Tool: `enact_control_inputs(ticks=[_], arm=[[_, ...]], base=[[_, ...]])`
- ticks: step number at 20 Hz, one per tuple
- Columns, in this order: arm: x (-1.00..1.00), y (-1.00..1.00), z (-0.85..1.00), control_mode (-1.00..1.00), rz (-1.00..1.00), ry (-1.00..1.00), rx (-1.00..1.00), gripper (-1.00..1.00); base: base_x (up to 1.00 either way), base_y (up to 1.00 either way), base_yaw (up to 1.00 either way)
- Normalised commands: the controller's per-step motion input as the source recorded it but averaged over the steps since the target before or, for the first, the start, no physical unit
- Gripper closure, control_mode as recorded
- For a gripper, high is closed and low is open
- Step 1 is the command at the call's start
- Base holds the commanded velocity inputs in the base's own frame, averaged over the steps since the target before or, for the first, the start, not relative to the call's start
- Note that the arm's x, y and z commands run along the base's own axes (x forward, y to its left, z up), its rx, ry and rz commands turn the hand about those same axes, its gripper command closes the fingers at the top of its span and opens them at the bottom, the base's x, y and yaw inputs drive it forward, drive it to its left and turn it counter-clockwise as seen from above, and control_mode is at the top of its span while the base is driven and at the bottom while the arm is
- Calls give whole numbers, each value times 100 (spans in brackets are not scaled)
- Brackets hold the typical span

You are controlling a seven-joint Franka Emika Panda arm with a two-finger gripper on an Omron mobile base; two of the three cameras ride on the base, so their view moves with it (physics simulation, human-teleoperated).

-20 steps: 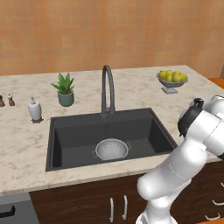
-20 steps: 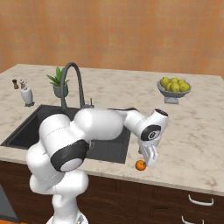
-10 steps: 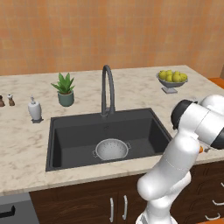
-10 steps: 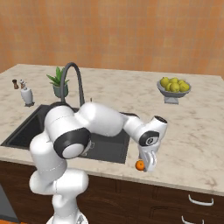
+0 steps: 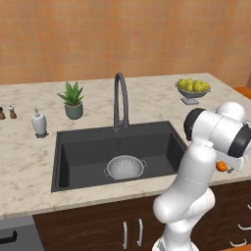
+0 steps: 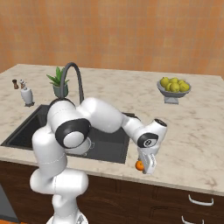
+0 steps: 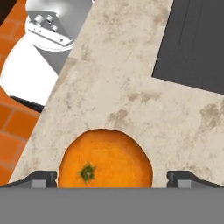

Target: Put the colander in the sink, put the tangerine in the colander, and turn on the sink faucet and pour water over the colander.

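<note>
The tangerine [image 7: 105, 159] lies on the marble counter near its front edge, right of the sink [image 5: 78, 147]. My gripper [image 7: 111, 179] hangs open just above it, and its two fingertips [image 7: 42, 177] straddle the fruit without touching it. From the right base view, the gripper [image 6: 148, 167] points down right beside the tangerine [image 6: 139, 165]. The left base view shows the tangerine [image 5: 221, 166] peeking out behind the wrist. The silvery colander [image 5: 125, 167] stands upright inside the sink, below the dark gooseneck sink faucet [image 5: 120, 100].
A grey footed bowl of yellow-green fruit [image 5: 192, 90] stands at the back right. A potted plant [image 5: 72, 100], a white soap dispenser [image 5: 39, 122] and two small shakers [image 5: 7, 112] line the left. The counter's front edge [image 7: 48, 109] runs just beside the tangerine.
The arm has swung its elbow round and the hand has sunk a little over the tangerine. The jaws have stayed open, and the tangerine and colander have not moved.
</note>
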Motion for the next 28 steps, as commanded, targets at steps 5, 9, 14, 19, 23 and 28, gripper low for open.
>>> enact_control_inputs(ticks=[5, 9, 14, 19, 23, 28], arm=[[4, 16, -9, -100, 0, 0, 0, -100], [10, 2, -18, -100, 0, -4, -1, 100], [-5, 14, -20, -100, 0, -14, 0, 100], [-5, 27, 27, -100, 0, -8, 0, 100], [0, 48, 67, -100, 0, 1, 0, 100], [11, 80, 36, -100, 0, 12, 0, 100]], base=[[0, 0, 0], [0, 0, 0], [0, 0, 0], [0, 0, 0], [0, 0, 0], [0, 0, 0]])
